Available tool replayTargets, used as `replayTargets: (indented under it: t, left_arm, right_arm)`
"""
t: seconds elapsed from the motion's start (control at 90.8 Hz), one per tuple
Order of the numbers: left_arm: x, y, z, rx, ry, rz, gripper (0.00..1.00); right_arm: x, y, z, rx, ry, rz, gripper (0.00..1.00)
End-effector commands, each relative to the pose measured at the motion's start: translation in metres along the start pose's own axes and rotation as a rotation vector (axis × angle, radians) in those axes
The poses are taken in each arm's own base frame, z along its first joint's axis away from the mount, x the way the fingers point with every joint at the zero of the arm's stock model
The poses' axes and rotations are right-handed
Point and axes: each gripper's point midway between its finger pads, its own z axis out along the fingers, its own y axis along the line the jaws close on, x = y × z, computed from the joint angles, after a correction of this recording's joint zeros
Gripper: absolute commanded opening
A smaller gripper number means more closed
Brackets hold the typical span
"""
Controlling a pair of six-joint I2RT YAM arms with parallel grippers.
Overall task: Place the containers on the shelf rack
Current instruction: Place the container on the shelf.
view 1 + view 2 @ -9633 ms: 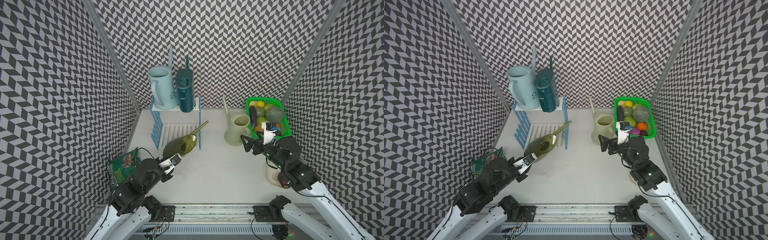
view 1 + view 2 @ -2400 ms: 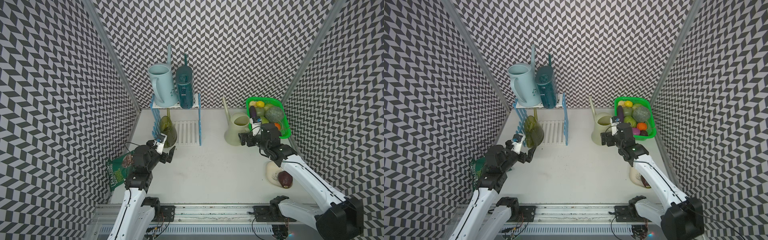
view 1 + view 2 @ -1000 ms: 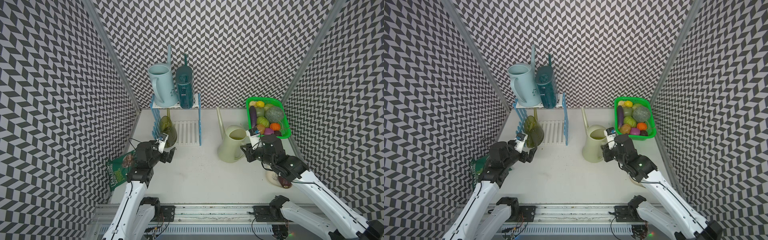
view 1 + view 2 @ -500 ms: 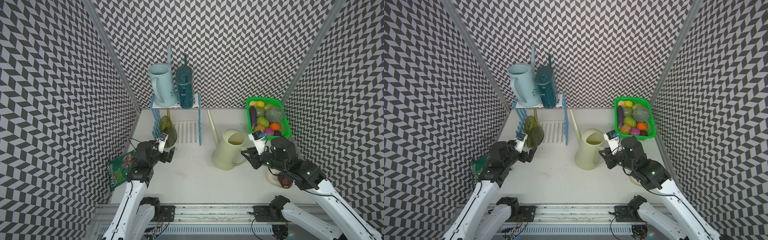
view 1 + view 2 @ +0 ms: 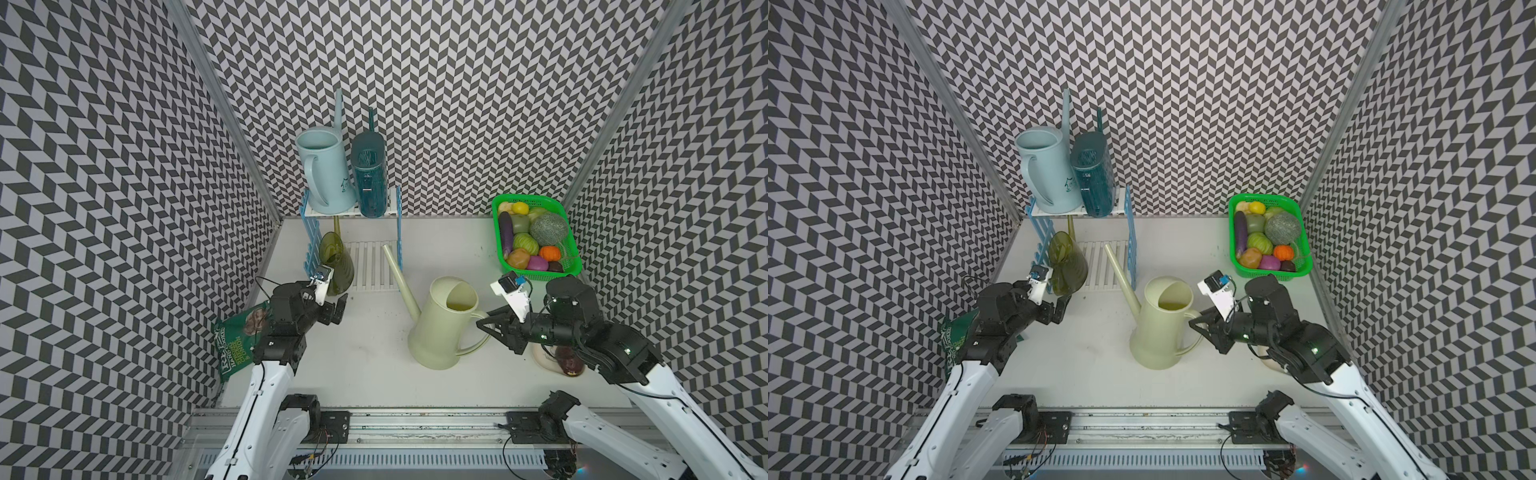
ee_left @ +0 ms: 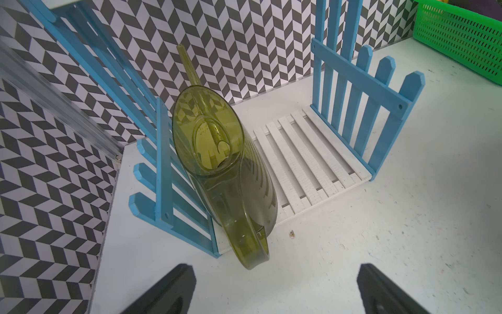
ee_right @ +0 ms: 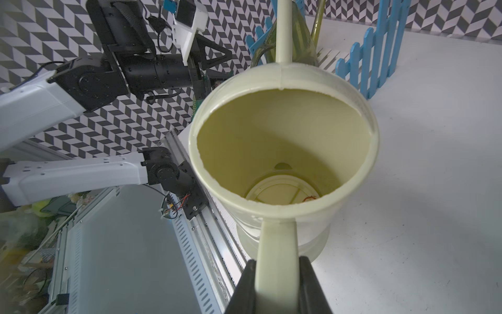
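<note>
Right hand (image 5: 484,328) pinches the loop handle of the cream can (image 5: 440,328), now shifted left from beside the basket (image 5: 536,201) to mid-counter, its spout reaching the shelf rack (image 5: 374,266). Last can, placement pending. Smooth opaque plastic, tapered body. Left hand (image 6: 274,293) is spread and empty by the translucent olive can (image 5: 334,262) on the lower shelf.

We see the left arm (image 5: 264,395) and right arm (image 5: 673,403) match: 2 white shells on black mounts at the silver rail (image 5: 415,417), black jointed wrists beyond it, white camera blocks, small blue boards, thin black cables.

Chevron walls (image 5: 415,83), white table (image 5: 374,374)
</note>
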Motion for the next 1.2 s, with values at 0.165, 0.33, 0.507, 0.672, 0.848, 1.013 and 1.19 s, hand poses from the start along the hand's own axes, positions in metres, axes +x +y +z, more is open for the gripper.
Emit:
replayTargets:
  t: [0.165,0.33,0.507,0.672,0.848,1.013,1.19]
  left_arm:
    - [-0.026,0.009,-0.014,-0.021,-0.059,-0.002,1.0]
    - [-0.031,0.01,-0.018,-0.013,-0.06,-0.017,1.0]
    - [-0.037,0.01,-0.02,0.0,-0.073,-0.028,1.0]
    - [-0.043,0.011,-0.022,0.003,-0.088,-0.038,1.0]
    - [-0.044,0.011,-0.024,-0.003,-0.1,-0.037,1.0]
    - [-0.045,0.009,-0.025,0.007,-0.11,-0.043,1.0]
    - [-0.047,0.008,-0.025,0.016,-0.115,-0.05,1.0]
  right_arm:
    - [-0.045,0.053,0.033,-0.156,-0.09,-0.1,0.0]
    - [-0.063,0.031,0.059,0.023,-0.144,0.088,0.0]
    - [-0.066,0.026,0.088,0.113,-0.132,0.129,0.0]
    - [-0.07,0.036,0.116,0.135,-0.121,0.168,0.0]
    - [-0.08,0.042,0.137,0.211,-0.136,0.185,0.0]
    - [-0.088,0.04,0.15,0.278,-0.171,0.203,0.0]
    - [-0.094,0.038,0.166,0.329,-0.185,0.209,0.0]
